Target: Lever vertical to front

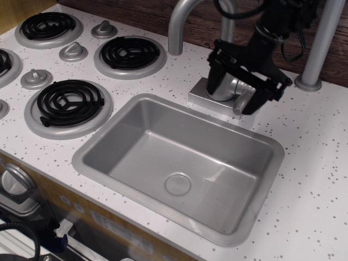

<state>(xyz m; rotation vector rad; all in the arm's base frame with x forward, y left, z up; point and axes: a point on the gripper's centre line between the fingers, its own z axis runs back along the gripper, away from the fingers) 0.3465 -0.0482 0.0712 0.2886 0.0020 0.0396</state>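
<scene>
Your claw (239,81) sits spread wide over the tap body, fingers apart, clamped on nothing, and the lever (243,102) pokes out just below it, its long axis tipped down and forward toward the sink (98,142) – looks near done

White speckled bench (321,179) fills most of the view, backed by a dark brown wood-plank wall (204,22) and edged at top left by a strip of lighter tan wood panel (22,11). Set into the bench: a rectangular matte silver-grey sink basin (136,117) with round drain (178,184), black coil burners on silver rings (68,103) at left with small grey conical stove knobs (36,78) between them, and a grey upright pole on a round foot (315,54) at right. Even, soft light; a tan front panel (32,182) with blurred fittings sits below the bench edge.
</scene>
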